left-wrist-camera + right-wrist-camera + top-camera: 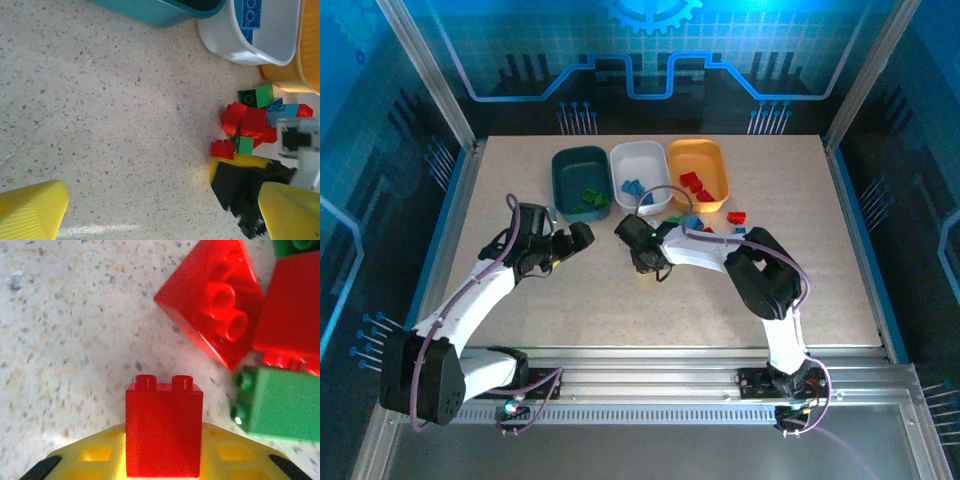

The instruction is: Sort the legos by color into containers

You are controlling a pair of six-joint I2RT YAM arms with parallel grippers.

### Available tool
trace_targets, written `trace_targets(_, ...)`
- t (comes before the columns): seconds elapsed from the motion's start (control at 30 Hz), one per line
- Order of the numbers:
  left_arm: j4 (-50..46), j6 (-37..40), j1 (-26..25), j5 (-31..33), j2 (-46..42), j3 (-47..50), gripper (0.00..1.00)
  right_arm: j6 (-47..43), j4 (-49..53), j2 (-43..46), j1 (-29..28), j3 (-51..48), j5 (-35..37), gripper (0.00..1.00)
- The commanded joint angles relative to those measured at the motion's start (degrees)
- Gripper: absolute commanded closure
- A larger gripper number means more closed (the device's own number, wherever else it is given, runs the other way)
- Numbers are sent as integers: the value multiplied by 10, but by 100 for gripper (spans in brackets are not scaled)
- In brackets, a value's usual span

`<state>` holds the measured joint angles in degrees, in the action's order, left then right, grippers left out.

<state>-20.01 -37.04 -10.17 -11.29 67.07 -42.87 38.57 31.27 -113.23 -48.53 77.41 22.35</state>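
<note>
1. Your left gripper (pixel 578 238) hangs over the bare table (pixel 610 310), to the left of the other arm. Its yellow fingers (pixel 30 212) are spread wide with nothing between them.
2. Your right gripper (pixel 164 466) is clenched on a small red brick (pixel 164 437), held upright between the yellow pads with its two studs pointing away from the wrist. You cannot tell whether the brick's base touches the tabletop.
3. Just past that brick lies a larger red brick (pixel 212 297), tilted, and a green brick (pixel 280 402) on its side. They belong to the loose pile (pixel 250 122) of red, green and blue legos on the table, just in front of the trays.
4. Farthest out, three trays stand side by side along the back:
   - The teal tray (pixel 568 172) on the left holds green bricks (pixel 590 197).
   - The white tray (pixel 645 158) in the middle holds blue bricks (pixel 633 187).
   - The orange-yellow tray (pixel 712 160) on the right holds red bricks (pixel 695 183).
</note>
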Motion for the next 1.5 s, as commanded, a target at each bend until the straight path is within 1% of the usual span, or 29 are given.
trace_targets(0.0, 14, -15, 7, -28, -6, 22, 1, -11, -2, 94, -15, -6, 29, 71)
trace_targets(0.1, 38, -32, 4, -55, -7, 48, 1, -39, 7, 139, 17, 2, 38, 70)
trace_targets(0.17, 53, -41, -2, -68, -3, 63, 1, -59, 3, 152, 54, 8, 43, 70)
trace_targets(0.23, 63, -47, -18, -70, 2, 72, 1, -74, 1, 149, 104, 22, 28, 70)
trace_targets(0.33, 75, -56, -60, -61, 12, 81, 1, -87, -7, 120, 172, 49, 0, 70)
trace_targets(0.4, 87, -64, -93, -53, 24, 83, 1, -93, -12, 95, 207, 68, -16, 70)
trace_targets(0.53, 106, -80, -153, -43, 63, 76, 1, -108, -18, 35, 258, 118, -44, 69)
trace_targets(0.6, 105, -83, -166, -42, 78, 68, 2, -111, -15, 4, 277, 146, -53, 69)
trace_targets(0.73, 99, -82, -176, -41, 92, 53, 2, -112, -5, -53, 311, 200, -78, 69)
trace_targets(0.87, 94, -79, -182, -43, 107, 39, 2, -118, 12, -97, 325, 245, -94, 66)
trace_targets(0.9, 94, -79, -185, -43, 111, 36, 2, -119, 13, -102, 327, 252, -99, 64)
trace_targets(1.0, 93, -79, -190, -41, 123, 24, 1, -125, 19, -104, 329, 269, -107, 51)
trace_targets(1.07, 92, -77, -194, -40, 132, 12, 1, -128, 18, -92, 328, 269, -110, 46)
trace_targets(1.17, 92, -75, -202, -33, 150, -5, 1, -129, 17, -50, 329, 253, -107, 42)
trace_targets(1.23, 87, -73, -209, -23, 167, -23, 1, -124, 2, -4, 328, 212, -107, 42)
trace_targets(1.3, 70, -63, -220, -9, 191, -49, 4, -108, -24, 60, 327, 143, -111, 41)
trace_targets(1.4, 31, -43, -245, 22, 241, -103, 11, -85, -68, 161, 321, 2, -113, 41)
trace_targets(1.47, 19, -41, -262, 32, 274, -139, 14, -73, -94, 221, 318, -85, -114, 40)
